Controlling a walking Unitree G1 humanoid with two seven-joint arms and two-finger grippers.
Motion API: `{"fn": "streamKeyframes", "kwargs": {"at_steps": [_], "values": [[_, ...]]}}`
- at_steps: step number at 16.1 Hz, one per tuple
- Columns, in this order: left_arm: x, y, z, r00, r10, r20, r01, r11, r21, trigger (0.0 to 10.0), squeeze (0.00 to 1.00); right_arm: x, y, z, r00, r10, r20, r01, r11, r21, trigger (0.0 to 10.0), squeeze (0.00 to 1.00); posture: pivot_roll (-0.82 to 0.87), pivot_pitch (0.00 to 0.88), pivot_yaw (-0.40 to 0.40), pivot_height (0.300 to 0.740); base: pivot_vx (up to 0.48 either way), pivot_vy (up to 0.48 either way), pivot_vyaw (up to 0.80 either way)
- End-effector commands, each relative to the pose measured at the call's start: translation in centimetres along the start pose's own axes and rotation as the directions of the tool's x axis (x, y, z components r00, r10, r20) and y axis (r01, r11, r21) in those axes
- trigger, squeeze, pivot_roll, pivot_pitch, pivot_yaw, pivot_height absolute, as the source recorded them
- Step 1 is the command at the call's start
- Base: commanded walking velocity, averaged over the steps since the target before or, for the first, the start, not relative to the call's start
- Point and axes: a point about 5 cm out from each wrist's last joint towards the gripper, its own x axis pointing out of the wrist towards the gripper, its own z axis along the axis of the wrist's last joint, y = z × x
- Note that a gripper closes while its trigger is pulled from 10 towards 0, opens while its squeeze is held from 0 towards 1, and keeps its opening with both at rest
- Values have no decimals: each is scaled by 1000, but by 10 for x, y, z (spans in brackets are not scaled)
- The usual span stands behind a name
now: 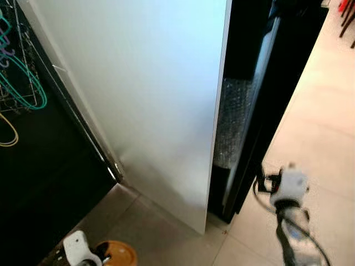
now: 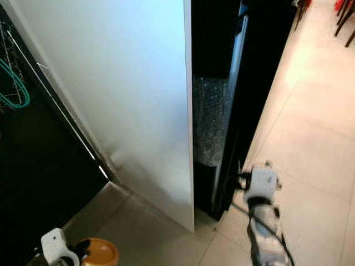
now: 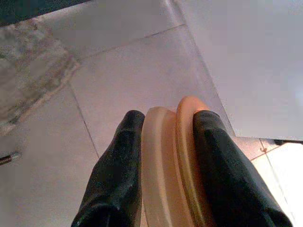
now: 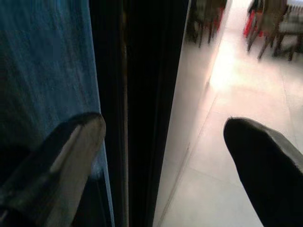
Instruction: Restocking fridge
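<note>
Pale glossy floor tiles [image 1: 327,127] run up to the fridge, whose smooth white side [image 1: 150,100] stands broad and upright, its dark door ajar. Right gripper [image 4: 165,142], fingers spread, sits just beside the fridge's dark edge [image 4: 137,94], nearer than the left. Left gripper [image 3: 163,156] pinches an amber plastic lidded container [image 3: 170,161], well above the floor.

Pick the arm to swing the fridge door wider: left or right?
Right, probably. The right gripper is open and empty, its jaws either side of the dark edge of the fridge door. The left gripper is well above the floor, shut on an orange lidded container.
</note>
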Motion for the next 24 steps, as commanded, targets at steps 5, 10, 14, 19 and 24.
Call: {"fn": "streamKeyframes", "kwargs": {"at_steps": [5,10,14,19,24], "values": [[-3,11,-5,999,28,-30,-28,999,21,10000,0,26,42,19,992,114,-59,-111,993,49,10000,1000,-33,74,96,740,0,0,0],[-3,9,-7,999,12,-33,-10,999,53,10000,0,49,35,45,997,-71,-18,72,997,31,10000,0,-19,77,89,740,0,0,0],[-6,14,-15,999,16,-52,-12,998,65,10000,0,10,17,33,990,-132,-43,132,991,-3,10000,0,-24,79,83,740,0,0,0],[-9,24,-21,997,36,-70,-29,995,96,10000,0,-31,-23,5,981,-144,-130,136,988,-71,10000,0,-45,57,84,740,0,0,0],[-13,33,-25,995,54,-86,-46,994,98,10000,0,-32,13,34,1000,6,10,-5,1000,-28,10000,0,-63,4,54,740,0,0,0]]}}
